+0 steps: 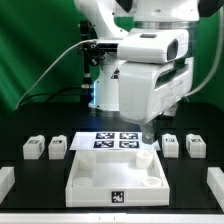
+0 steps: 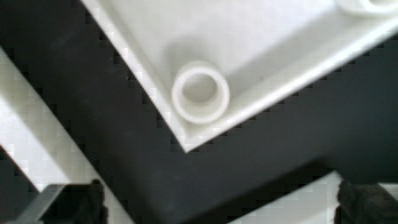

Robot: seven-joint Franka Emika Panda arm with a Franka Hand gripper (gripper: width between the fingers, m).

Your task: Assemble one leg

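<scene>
**A:** So, in the exterior view, where is the small white plastic block-like leg (image 1: 170, 146) sitting?

**B:** It is standing unheld on the black desk (image 1: 40, 185), just beside the marker board (image 1: 115, 140). It is lining up in the row with its twins, probably for easy picking. Its tag is facing the camera, but its long axis is too small to judge. The hand (image 1: 148, 137) is hovering over the large white square tray (image 1: 90, 192).

**A:** And the wrist view?

**B:** It is showing the tray's corner with a round socket (image 2: 199, 92), perhaps where a leg is going. The dark fingertips (image 2: 68, 200) are sitting spread apart, pinching nothing.
</scene>
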